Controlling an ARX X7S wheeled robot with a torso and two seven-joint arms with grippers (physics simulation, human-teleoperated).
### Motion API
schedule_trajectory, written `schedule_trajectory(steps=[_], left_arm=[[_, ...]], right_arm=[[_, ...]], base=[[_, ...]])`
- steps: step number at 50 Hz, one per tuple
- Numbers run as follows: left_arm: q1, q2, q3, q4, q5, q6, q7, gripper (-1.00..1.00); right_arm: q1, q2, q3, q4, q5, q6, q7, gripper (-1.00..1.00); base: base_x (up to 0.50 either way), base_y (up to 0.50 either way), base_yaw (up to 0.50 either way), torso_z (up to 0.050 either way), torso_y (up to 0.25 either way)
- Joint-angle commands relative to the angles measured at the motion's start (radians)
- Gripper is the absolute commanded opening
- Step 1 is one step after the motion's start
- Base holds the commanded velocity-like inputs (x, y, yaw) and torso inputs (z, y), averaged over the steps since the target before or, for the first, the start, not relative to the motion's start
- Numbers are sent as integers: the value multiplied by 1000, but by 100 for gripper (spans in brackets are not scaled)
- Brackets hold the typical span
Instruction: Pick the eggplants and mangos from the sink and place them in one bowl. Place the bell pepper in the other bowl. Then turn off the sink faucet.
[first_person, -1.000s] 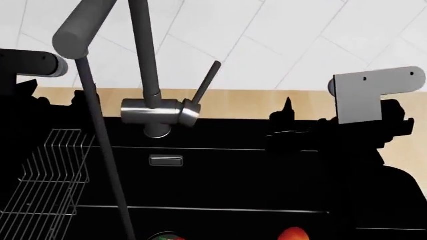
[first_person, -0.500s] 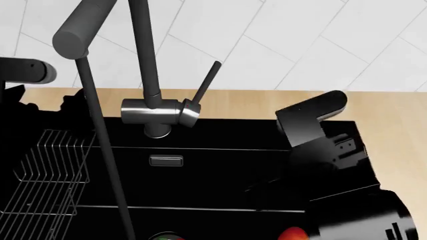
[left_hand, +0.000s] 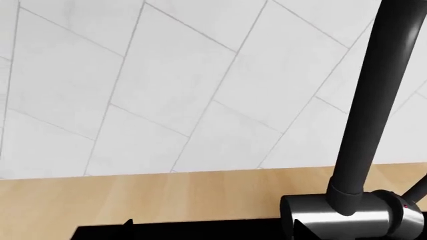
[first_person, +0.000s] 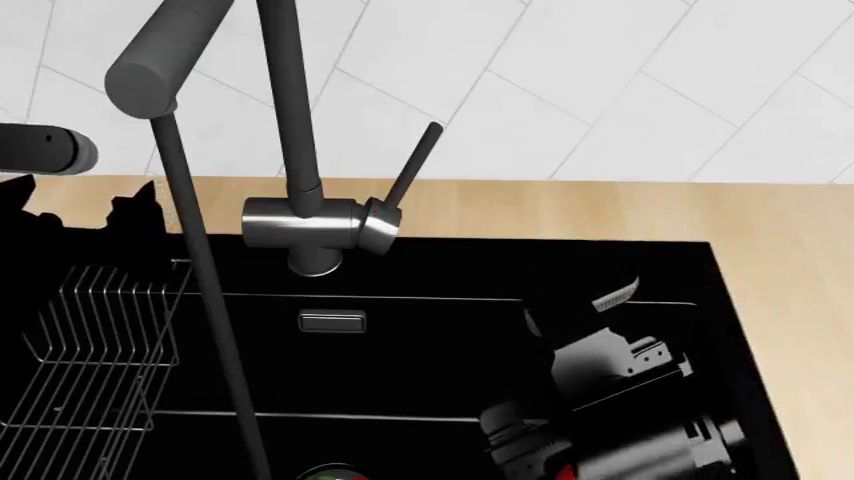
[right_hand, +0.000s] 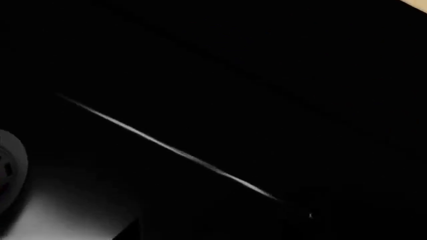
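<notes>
The faucet (first_person: 320, 222) stands behind the black sink (first_person: 441, 270), its lever handle (first_person: 414, 165) tilted up to the right. My left gripper (first_person: 80, 205) hovers open and empty over the counter left of the faucet. In the left wrist view (left_hand: 213, 232) its jaws are wide apart, with the faucet base (left_hand: 347, 220) beside them. My right gripper (first_person: 527, 440) is down inside the sink, dark against the basin. A sliver of red produce (first_person: 563, 472) shows beside it. A round red and green thing (first_person: 334, 473) peeks in at the frame's lower edge. Eggplants, mangos and bowls are out of view.
A wire rack (first_person: 94, 350) hangs in the sink's left part. A thin dark line (first_person: 214, 330) runs down from the spout (first_person: 167, 60) into the basin. The right wrist view shows the dark sink floor and the drain (right_hand: 8, 175). A wooden counter (first_person: 787, 260) borders the sink.
My right arm has swung down from above the counter into the sink's right part, covering most of the red produce. My left gripper has drifted slightly left.
</notes>
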Motion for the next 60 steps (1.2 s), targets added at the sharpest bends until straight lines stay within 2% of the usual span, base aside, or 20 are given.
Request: schedule_trajectory(steps=[1,28,31,43,44,48,60], left_arm=[[-2,-6,-17,-7,-9,15,14,100],[19,-13,-14,-16,-16,34,8,100],[17,-10,-12,-19,-15,35,5,100],[13,-25,-15,-8,-22,23,7,100],[14,-27,-16,-7,-24,22,8,100],[14,-24,-12,-8,-23,22,5,100],[10,-19,-4,-11,-27,25,1,100]], right_arm=[[23,-36,-3,178,8,-70,-32,100],[21,-69,-57,451,-14,-178,-59,100],[16,-63,-105,446,-56,-164,-42,100],[35,-89,-99,598,-40,-236,-77,100],[35,-89,-101,597,-39,-232,-84,-100],[39,-74,-91,539,-35,-207,-66,-100],[-35,5,-82,81,-5,-58,-80,-100]], base=[[0,0,0,0,0],[0,0,0,0,0],[0,0,0,0,0],[0,0,0,0,0],[0,0,0,0,0],[0,0,0,0,0],[0,0,0,0,0]])
